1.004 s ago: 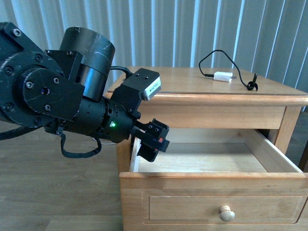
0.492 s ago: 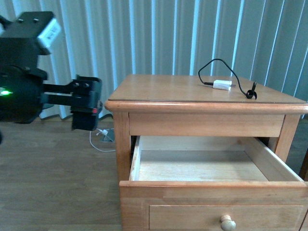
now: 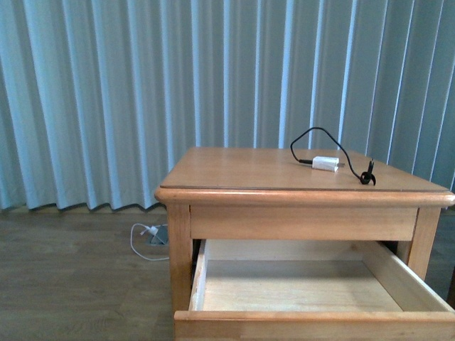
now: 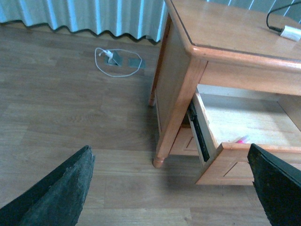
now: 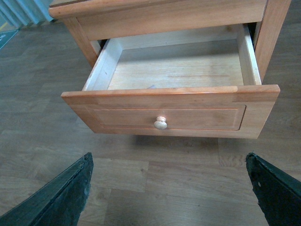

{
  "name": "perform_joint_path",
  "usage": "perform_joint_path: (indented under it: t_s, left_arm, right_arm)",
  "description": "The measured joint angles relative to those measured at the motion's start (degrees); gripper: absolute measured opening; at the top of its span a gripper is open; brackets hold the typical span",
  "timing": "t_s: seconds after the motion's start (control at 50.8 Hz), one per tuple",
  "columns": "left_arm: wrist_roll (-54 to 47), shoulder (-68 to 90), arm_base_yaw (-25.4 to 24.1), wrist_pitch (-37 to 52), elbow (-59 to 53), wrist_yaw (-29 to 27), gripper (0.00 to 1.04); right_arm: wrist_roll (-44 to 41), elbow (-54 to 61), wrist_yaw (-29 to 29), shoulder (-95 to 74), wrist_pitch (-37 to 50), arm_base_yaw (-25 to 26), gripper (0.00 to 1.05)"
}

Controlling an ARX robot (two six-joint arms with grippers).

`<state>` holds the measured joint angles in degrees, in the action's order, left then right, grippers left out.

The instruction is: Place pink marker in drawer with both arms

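At the far left a white floor cable [image 3: 146,238] is lying looped on the wooden floor [image 3: 71,284], well apart from the task's things. The left jaws are standing wide open, their black fingers [image 4: 61,193] showing at the edges of the left wrist view with nothing between them, hanging over the floor to the left of the nightstand [image 3: 181,249]. The drawer [image 3: 298,284] is standing pulled well out, and the pink marker [image 4: 241,139] is already lying inside it, showing only as a pink sliver just behind the near front wall. In the front view that wall is hiding it, and in the right wrist view I cannot make it out for sure. It is looking light, stiff and smooth-barrelled, so it is likely to roll or slip under a loose pinch. If it needed shifting, the best hold would be across the middle of the barrel from above, though the front wall is leaving little room for a finger on that side. The drawer is looking solid, with the round knob [image 5: 161,123] or the flat front panel offering the place to push. On the tabletop [image 3: 234,167], to the right, a white charger [image 3: 325,163] is resting. The right jaws are also gaping wide and empty, hanging above the floor in front of the drawer.
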<state>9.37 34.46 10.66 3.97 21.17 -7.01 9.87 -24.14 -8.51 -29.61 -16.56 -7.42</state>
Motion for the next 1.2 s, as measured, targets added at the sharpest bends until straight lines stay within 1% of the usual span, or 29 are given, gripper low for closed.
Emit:
perform_joint_path:
  t_s: [0.158,0.177,0.197,0.236,0.295,0.315,0.414,0.453,0.492,0.512,0.532,0.591,0.65,0.67,1.201]
  left_arm:
    - [0.20,-1.11,-0.13,-0.13,-0.22,0.02,0.99]
    - [-0.57,-1.25,-0.09,1.05,-0.72,-0.90,0.96]
    - [-1.57,-1.53,-0.11,3.37,-1.64,-1.95,0.93]
    - [-3.69,-2.38,-0.44,7.87,-3.74,-2.23,0.86]
    - [-6.10,-3.93,-1.33,11.15,-6.10,-1.79,0.75]
    - [-6.23,-4.17,-1.51,11.34,-6.45,-1.75,0.73]
    - [-7.76,-6.60,-3.06,11.85,-9.22,-0.31,0.55]
    - [-8.15,-7.76,-3.89,11.85,-10.67,0.57,0.45]
    - [-8.35,-8.90,-5.51,11.80,-11.74,3.02,0.36]
    - [-8.52,-9.46,-7.28,11.78,-12.33,5.27,0.30]
    - [-8.66,-9.88,-8.26,11.76,-12.66,6.23,0.27]
    - [-8.76,-11.10,-9.99,11.65,-13.49,6.47,0.16]
    - [-8.81,-12.35,-10.43,11.39,-14.21,6.62,0.05]
    - [-8.68,-12.72,-10.45,11.30,-14.49,6.78,0.04]
    - [-8.92,-22.82,-10.51,6.93,-19.85,7.02,0.04]
  right_arm:
    - [0.00,0.00,0.00,0.00,0.00,0.00,0.96]
    - [0.00,0.00,-0.02,0.00,0.00,0.00,0.96]
    - [0.00,0.00,-0.02,0.00,0.00,0.00,0.96]
    - [0.00,0.00,-0.02,0.00,0.00,0.00,0.96]
    - [0.00,0.00,0.00,0.00,0.00,0.00,0.96]
    - [0.00,0.00,0.00,0.00,0.00,0.00,0.96]
    - [0.00,0.00,-0.02,0.00,0.00,0.00,0.96]
    - [0.00,0.00,0.00,0.00,0.00,0.00,0.96]
    - [0.00,0.00,-0.02,0.00,0.00,0.00,0.96]
    - [0.00,0.00,0.00,0.00,0.00,0.00,0.96]
    - [0.00,0.00,-0.02,0.00,0.00,0.00,0.96]
    - [0.00,0.00,-0.02,0.00,0.00,0.00,0.96]
    - [0.02,0.00,0.00,0.00,0.00,0.00,0.96]
    - [0.02,0.00,-0.02,0.00,0.00,0.00,0.96]
    - [0.00,0.00,-0.02,0.00,0.00,0.00,0.96]
